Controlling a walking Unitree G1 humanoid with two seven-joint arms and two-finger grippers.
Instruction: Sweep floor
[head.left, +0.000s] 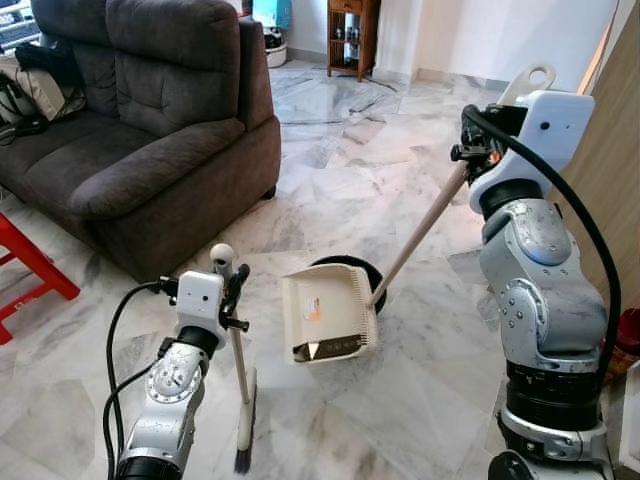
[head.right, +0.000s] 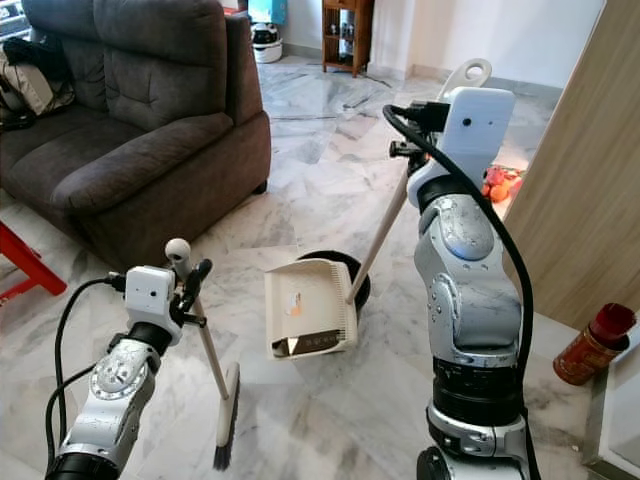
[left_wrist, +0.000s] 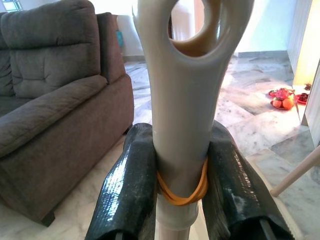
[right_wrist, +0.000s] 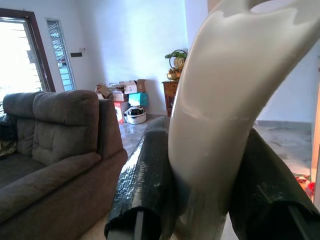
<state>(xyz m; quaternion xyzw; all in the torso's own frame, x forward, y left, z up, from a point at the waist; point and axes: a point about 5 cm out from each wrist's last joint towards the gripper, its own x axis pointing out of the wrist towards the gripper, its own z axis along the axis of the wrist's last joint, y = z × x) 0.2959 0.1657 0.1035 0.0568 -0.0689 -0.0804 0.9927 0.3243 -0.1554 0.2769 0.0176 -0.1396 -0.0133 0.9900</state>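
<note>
A small white broom (head.left: 243, 398) stands on the marble floor at my lower left, bristles down. My left gripper (head.left: 232, 285) is shut on the broom's handle (left_wrist: 182, 125) near its looped top, where an orange rubber band wraps it. A cream dustpan (head.left: 327, 312) is held tilted just above the floor in the middle, partly over a black round object (head.left: 352, 268). Its long pale handle (head.left: 420, 232) slants up to my right gripper (head.left: 482, 140), which is shut on the handle's top end (right_wrist: 210, 135).
A dark grey sofa (head.left: 140, 130) stands at the left with bags on it. A red stool (head.left: 30, 262) is at the far left. A wooden panel (head.right: 585, 190) and a red can (head.right: 593, 343) lie to the right. A wooden cabinet (head.left: 350, 35) stands at the back.
</note>
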